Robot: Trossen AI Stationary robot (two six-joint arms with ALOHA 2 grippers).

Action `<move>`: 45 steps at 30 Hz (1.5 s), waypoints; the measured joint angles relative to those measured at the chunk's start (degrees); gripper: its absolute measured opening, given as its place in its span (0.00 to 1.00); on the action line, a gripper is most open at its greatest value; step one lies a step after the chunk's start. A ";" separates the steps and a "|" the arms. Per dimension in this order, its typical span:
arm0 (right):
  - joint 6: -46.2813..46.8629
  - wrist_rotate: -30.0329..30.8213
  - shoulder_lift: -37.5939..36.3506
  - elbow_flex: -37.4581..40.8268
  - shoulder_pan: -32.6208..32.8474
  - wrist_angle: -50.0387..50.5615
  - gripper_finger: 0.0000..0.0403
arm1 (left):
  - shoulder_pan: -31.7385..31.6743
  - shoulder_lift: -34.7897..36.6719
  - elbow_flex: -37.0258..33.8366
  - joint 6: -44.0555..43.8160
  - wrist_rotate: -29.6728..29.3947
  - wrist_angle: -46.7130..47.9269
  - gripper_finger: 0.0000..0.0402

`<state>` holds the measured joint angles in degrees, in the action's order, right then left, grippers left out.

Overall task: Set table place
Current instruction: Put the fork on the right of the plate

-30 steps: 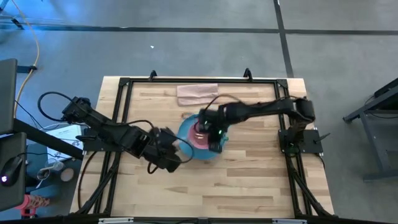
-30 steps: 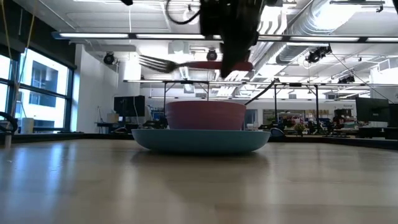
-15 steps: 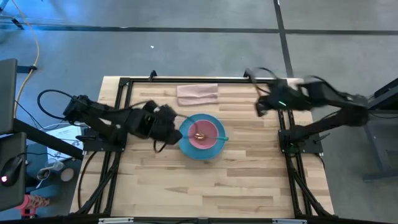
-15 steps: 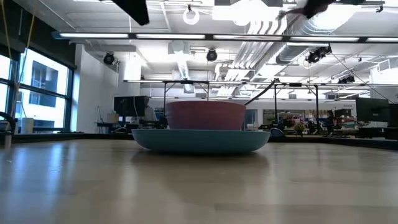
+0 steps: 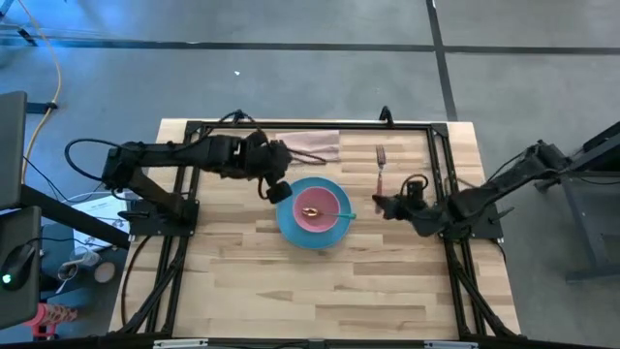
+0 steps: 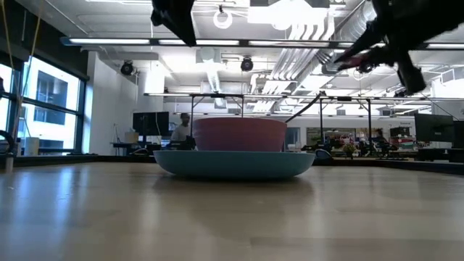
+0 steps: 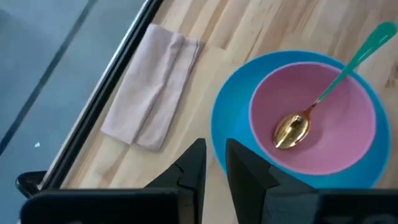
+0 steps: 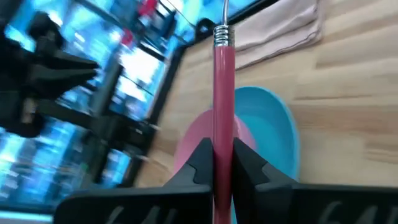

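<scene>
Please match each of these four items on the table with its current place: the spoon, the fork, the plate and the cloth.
Items:
1. gold spoon with green handle
2. silver fork with pink handle
3. round light-blue plate
4. folded pinkish-beige cloth

Places:
A. flat near the far edge of the light wood table
B. under the pink bowl
C. clamped in the right gripper
D. resting in the pink bowl

Pairs: 1-D, 2-C, 3-B, 4-A
</scene>
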<state>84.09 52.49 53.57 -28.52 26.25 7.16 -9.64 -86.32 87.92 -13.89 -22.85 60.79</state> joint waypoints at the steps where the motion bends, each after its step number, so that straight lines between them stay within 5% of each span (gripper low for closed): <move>1: -0.10 1.11 0.85 2.25 0.26 -5.34 0.00 | -1.20 0.00 0.00 1.13 1.14 0.05 0.13; 8: 2.38 3.27 9.69 12.14 2.94 -31.11 0.00 | -8.57 0.00 0.00 6.48 9.08 -2.04 0.13; 25: 35.46 -0.33 39.14 7.62 11.78 -34.18 0.00 | -15.14 0.00 0.00 9.60 13.44 -2.22 0.13; 28: 37.67 -1.74 40.68 7.53 11.45 -34.34 0.00 | -15.13 0.00 0.00 9.59 13.44 -2.22 0.13; 32: 39.55 -10.92 40.76 6.97 8.81 -32.05 0.00 | -15.11 0.00 0.00 9.56 13.47 -2.14 0.13; 40: 33.05 -23.63 40.53 6.81 2.32 -32.59 0.00 | -15.11 0.00 0.00 8.96 15.78 -1.85 0.13; 45: 33.07 -24.05 38.19 6.79 0.57 -27.06 0.00 | -15.11 0.00 0.00 8.96 15.95 -0.74 0.13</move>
<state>117.16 28.44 91.76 -21.74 26.82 -19.90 -24.75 -86.32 87.92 -4.93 -6.90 60.04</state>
